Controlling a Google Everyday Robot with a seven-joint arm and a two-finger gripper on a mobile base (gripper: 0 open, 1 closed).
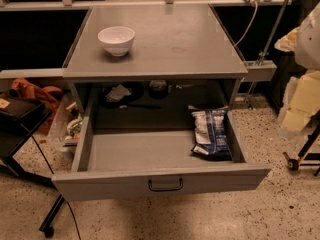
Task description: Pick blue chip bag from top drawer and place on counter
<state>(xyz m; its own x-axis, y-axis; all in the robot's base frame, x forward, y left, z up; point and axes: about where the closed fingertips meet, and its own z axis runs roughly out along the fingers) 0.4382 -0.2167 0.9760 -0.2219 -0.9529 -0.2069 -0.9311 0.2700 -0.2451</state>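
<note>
The top drawer [160, 183] is pulled fully open, its dark bar handle facing me. The blue chip bag [211, 133] lies flat inside the drawer against its right wall, dark blue with white panels. The counter [170, 44] is the grey top of the cabinet above it. My gripper [296, 109] shows as a pale blurred shape at the right edge of the camera view. It is to the right of the cabinet, outside the drawer and apart from the bag.
A white bowl [116, 39] stands on the counter's front left. A pale crumpled scrap [118, 93] and dark items lie at the back under the counter. A black stand [20, 134] is on the left. A wheeled base [300, 160] is on the right.
</note>
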